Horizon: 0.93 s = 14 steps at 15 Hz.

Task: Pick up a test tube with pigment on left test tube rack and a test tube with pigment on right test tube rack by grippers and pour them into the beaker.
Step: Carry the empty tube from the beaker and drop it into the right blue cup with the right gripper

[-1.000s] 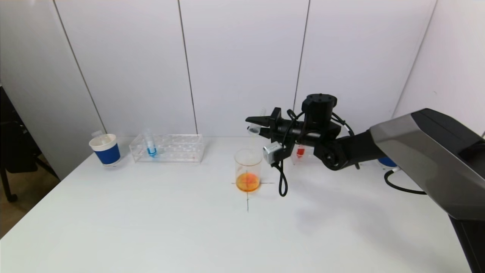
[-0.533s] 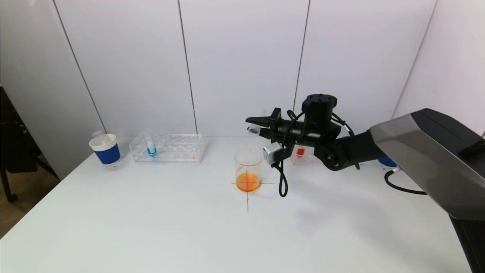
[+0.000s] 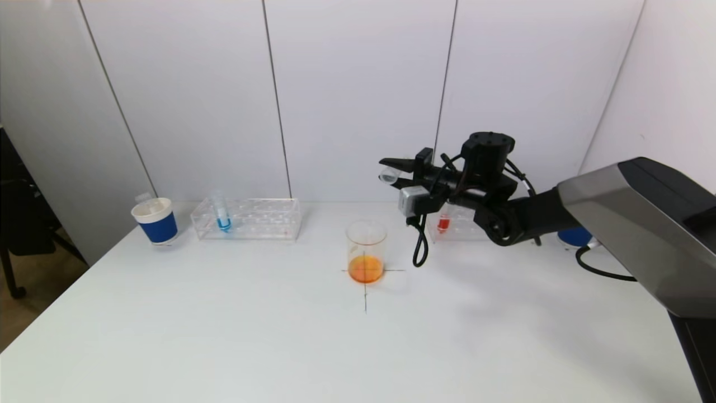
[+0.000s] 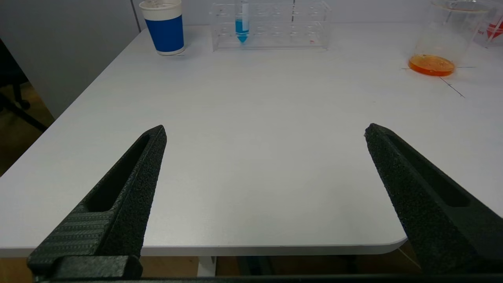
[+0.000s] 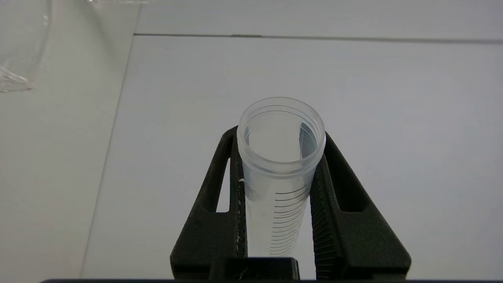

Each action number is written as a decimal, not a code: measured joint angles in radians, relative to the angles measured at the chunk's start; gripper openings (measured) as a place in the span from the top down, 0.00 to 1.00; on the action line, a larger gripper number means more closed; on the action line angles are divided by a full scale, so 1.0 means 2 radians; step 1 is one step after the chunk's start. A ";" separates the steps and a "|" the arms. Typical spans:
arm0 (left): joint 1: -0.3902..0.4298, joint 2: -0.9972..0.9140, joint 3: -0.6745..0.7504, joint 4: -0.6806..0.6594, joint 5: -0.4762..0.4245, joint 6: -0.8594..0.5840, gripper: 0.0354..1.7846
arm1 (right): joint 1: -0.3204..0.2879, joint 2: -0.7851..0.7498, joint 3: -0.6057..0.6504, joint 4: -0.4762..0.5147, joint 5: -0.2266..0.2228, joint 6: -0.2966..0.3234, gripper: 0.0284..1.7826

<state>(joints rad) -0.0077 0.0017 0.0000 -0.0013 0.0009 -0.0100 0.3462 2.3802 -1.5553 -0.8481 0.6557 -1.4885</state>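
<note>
The white surface (image 3: 224, 336) carries 2 clear racks: the left rack (image 3: 247, 219) at 10 o'clock holds a tube of blue liquid (image 3: 222, 215), the right rack (image 3: 456, 224) at 2 o'clock a tube of red liquid (image 3: 443, 224). The beaker (image 3: 366, 251) with orange liquid stands centrally. Above and just right of it, the right gripper (image 3: 398, 171) has its jaws clamped on an empty tube (image 5: 279, 169). The left gripper (image 4: 263, 188) hangs well above the table near the front edge, jaws wide apart.

The right rack (image 3: 456, 224) sits mostly hidden behind the right arm. A blue cup (image 3: 570, 238) peeks out there. The beaker (image 4: 446, 37) is cut off at the left wrist view's edge.
</note>
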 joint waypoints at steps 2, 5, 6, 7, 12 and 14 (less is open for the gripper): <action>0.000 0.000 0.000 0.000 0.000 0.000 0.01 | -0.004 0.000 -0.005 -0.011 -0.026 0.080 0.72; 0.000 0.000 0.000 0.000 0.000 0.000 0.01 | -0.014 -0.002 -0.027 -0.012 -0.063 0.177 0.72; 0.000 0.000 0.000 0.000 0.000 0.000 0.01 | -0.017 -0.003 -0.033 -0.008 -0.082 0.203 0.72; 0.000 0.000 0.000 0.000 0.000 0.000 0.01 | -0.019 -0.006 -0.038 -0.002 -0.104 0.227 0.72; 0.000 0.000 0.000 0.000 0.000 0.000 0.01 | -0.021 -0.038 -0.058 0.082 -0.217 0.386 0.72; 0.000 0.000 0.000 0.000 0.000 0.000 0.01 | -0.027 -0.060 -0.065 0.134 -0.224 0.469 0.72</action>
<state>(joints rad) -0.0077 0.0017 0.0000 -0.0013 0.0009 -0.0100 0.2919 2.2606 -1.6857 -0.5800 0.2072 -0.5502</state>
